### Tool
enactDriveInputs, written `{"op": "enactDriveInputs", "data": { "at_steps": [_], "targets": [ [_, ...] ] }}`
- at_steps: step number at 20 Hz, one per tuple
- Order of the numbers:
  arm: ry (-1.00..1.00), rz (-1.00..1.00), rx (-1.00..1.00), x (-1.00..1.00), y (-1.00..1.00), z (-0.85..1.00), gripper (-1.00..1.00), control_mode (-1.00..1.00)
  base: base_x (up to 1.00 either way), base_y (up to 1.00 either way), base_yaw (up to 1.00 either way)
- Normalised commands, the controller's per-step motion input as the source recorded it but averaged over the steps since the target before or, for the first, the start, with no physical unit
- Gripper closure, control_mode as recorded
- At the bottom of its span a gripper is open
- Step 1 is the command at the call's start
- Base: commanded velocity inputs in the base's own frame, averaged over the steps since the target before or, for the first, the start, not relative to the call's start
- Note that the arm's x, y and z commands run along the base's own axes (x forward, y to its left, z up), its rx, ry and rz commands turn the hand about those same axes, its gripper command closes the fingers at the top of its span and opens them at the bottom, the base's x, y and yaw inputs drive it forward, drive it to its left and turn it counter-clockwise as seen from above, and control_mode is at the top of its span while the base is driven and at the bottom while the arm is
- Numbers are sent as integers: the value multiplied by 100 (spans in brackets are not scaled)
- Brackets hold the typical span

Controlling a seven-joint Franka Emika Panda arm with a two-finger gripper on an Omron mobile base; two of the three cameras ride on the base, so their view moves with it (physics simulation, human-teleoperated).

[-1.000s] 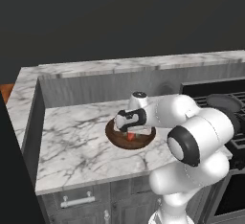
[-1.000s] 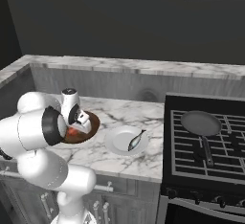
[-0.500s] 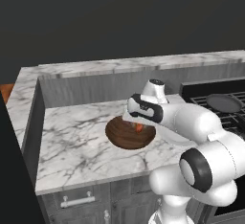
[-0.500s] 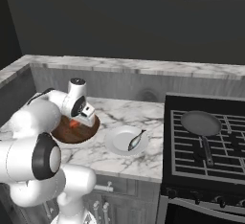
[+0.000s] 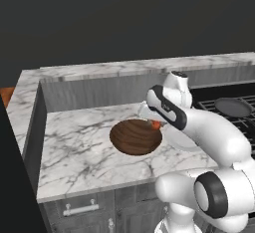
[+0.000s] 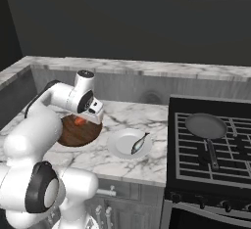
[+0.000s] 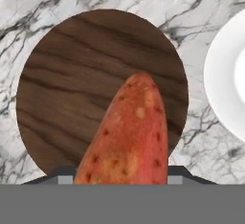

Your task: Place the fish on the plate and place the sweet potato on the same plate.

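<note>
Orange-red sweet potato (image 7: 127,137): gripped in the claw (image 6: 83,120), lifted above the wooden bowl (image 6: 79,131) near the rim that faces the plate (image 6: 120,140); in the hand view it juts up from the bottom edge over the bowl's dark grain.
Claw: closed on the sweet potato (fingertips largely hidden behind it).
Fish (image 6: 138,142): lying on the plate, towards the edge nearest the stove (image 6: 211,147).
Plate: white, on the marble worktop (image 5: 79,142) just beside the bowl, between bowl and stove.
Wooden bowl: on the worktop, nothing resting inside it.
Frying pan (image 6: 205,125): on the stove grate, handle pointing towards the front.
</note>
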Motion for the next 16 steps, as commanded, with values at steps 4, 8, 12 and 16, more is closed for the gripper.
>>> {"op": "enactDriveInputs", "data": {
  "at_steps": [4, 8, 12, 16],
  "targets": [
    [0, 2, 0, -23, -39, 31, 100, -100, 0, 0, 0],
    [0, 3, 0, -24, -40, 25, 100, -100, 0, 0, 0],
    [0, 5, 0, -27, -41, 15, 100, -100, 0, 0, 0],
    [0, 5, 0, -21, -34, 6, 100, -100, 0, 0, 0]
  ]
}}
